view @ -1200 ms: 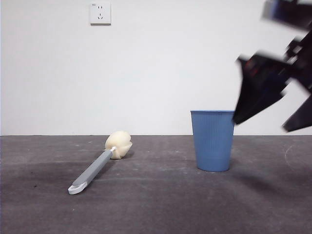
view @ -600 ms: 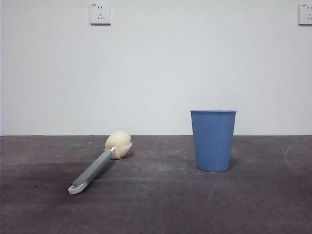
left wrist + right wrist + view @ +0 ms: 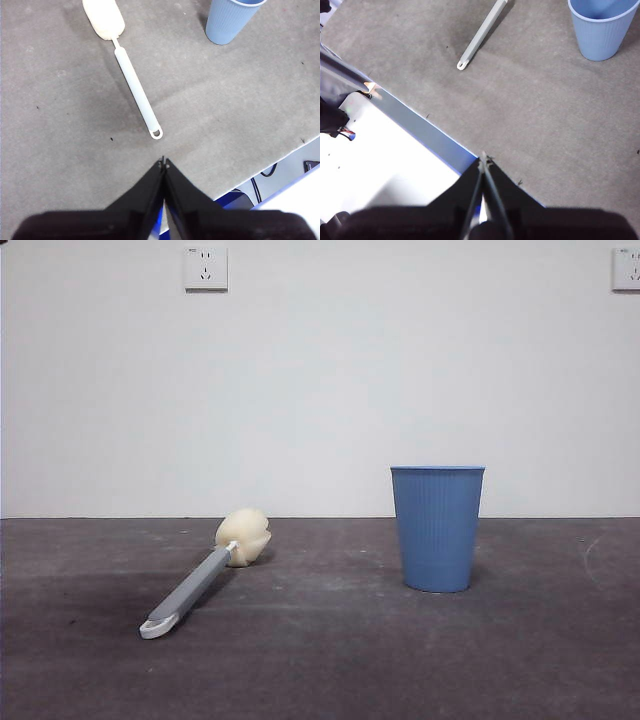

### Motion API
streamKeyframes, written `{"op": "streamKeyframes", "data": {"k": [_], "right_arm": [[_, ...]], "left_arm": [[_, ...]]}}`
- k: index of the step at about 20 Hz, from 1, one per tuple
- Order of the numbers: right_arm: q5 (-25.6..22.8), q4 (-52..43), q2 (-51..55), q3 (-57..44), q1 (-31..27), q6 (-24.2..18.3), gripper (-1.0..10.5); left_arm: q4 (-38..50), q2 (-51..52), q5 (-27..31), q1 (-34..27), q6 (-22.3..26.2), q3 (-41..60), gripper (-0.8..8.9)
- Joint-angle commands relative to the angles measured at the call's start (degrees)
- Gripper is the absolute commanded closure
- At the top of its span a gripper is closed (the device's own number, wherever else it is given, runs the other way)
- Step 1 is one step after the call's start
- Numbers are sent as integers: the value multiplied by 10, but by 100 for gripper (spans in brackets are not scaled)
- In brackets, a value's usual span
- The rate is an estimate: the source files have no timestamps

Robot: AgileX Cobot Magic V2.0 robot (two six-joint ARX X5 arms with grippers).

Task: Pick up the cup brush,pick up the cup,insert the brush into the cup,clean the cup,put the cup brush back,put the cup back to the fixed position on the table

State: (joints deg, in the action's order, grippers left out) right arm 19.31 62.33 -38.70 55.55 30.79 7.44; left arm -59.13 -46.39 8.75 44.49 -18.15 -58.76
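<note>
Only the brush (image 3: pixel 200 575) lying flat and the upright cup (image 3: pixel 437 528) stand on my counter (image 3: pixel 330 660), well apart; open surface lies between and around them.

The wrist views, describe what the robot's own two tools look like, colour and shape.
Both look alike. The left tool has two matte black jaws, broad at the base and tapering to thin pointed tips, with a sliver of blue showing in the seam between them. The right tool is the same: black, wedge-shaped, narrowing to a fine point. No cables or markings show on either.
</note>
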Motion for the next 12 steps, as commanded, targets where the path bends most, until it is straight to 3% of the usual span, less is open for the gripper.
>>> {"op": "streamKeyframes", "data": {"k": [1,12], "right_arm": [[-2,-2,1,-1,1,-4,945],[-2,-2,1,-1,1,-4,945]], "left_arm": [[-8,0,2,2,6,5,816],[-5,0,2,2,6,5,816]]}}
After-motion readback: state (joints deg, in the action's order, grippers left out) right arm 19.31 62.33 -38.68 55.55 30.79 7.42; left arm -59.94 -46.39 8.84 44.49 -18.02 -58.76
